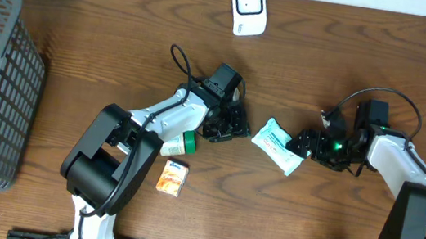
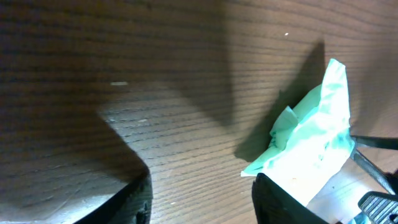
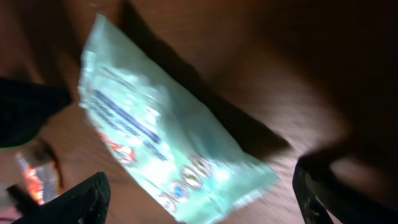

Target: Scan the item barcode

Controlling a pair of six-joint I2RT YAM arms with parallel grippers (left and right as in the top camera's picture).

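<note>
Currently my right gripper (image 3: 199,186) is spread wide and my left gripper (image 2: 200,196) is parted, both empty. The green packet (image 1: 275,145) lies flat between them. I'd pinch one short edge squarely, then present its barcode side to the scanner (image 1: 247,7).

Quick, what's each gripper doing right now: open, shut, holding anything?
Left gripper: open, holding nothing.
Right gripper: open; the green packet sits between its fingers, not gripped.
</note>
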